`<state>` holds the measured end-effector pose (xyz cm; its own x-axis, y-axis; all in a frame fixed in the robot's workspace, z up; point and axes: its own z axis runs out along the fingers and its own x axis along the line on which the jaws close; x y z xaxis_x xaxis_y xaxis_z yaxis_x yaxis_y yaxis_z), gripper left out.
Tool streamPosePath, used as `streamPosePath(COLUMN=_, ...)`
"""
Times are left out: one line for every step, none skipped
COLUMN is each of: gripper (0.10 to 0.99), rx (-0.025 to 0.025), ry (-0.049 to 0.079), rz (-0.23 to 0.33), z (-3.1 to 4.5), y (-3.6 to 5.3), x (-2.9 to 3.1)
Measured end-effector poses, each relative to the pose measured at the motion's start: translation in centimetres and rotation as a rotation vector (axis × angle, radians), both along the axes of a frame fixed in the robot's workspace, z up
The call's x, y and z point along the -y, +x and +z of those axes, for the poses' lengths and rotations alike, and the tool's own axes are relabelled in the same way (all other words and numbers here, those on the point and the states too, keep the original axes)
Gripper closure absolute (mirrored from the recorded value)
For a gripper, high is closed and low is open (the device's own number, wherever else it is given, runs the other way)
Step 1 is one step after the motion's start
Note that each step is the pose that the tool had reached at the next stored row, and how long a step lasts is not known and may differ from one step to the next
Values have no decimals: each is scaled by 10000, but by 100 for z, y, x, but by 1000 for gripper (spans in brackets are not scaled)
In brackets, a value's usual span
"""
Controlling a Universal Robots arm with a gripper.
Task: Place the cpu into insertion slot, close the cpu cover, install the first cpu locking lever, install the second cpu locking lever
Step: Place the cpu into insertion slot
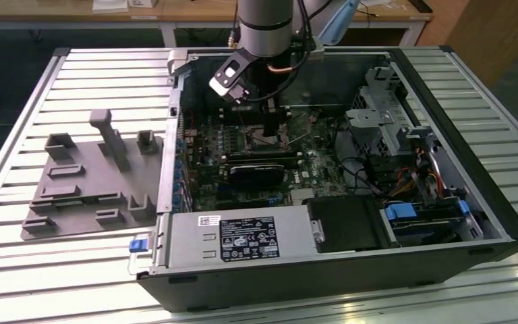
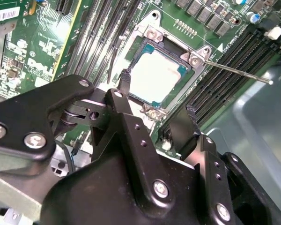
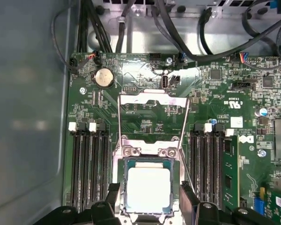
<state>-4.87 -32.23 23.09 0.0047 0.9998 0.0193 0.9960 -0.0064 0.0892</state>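
Cpu (image 3: 147,187) already sits flat in the insertion slot (image 3: 150,151), so your first step looks done. Your gripper (image 2: 157,93) straddles the slot, spread and empty. Hinged at the slot's edge, the cpu cover (image 3: 154,99) stands open, and a locking lever (image 2: 239,72) juts free: three steps remain.

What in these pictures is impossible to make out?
First wrist view: the picture's edge and the pincer cut off one side of the cpu and insertion slot.
Second wrist view: the pincer's body covers much of the board; whether it touches the cpu is unclear.
Exterior view: the arm blocks the insertion slot.
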Motion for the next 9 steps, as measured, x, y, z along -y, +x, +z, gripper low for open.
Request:
streamPosePath(gripper=475, rx=0, ry=1, rz=0, z=11, y=0, x=0)
streamPosePath(gripper=475, rx=-1, ry=0, rz=0, z=22, y=0, x=0)
streamPosePath(gripper=475, rx=-1, ry=0, rz=0, z=36, y=0, x=0)
streamPosePath(gripper=475, rx=-1, ry=-1, rz=0, z=47, y=0, x=0)
streamPosePath(gripper=475, rx=1, ry=1, rz=0, z=50, y=0, x=0)
streamPosePath(gripper=475, rx=0, ry=1, rz=0, z=50, y=0, x=0)
streamPosePath(gripper=475, rx=1, ry=3, rz=0, z=50, y=0, x=0)
streamPosePath(gripper=475, rx=1, ry=2, rz=0, z=50, y=0, x=0)
streamPosePath(gripper=475, rx=0, ry=1, rz=0, z=50, y=0, x=0)
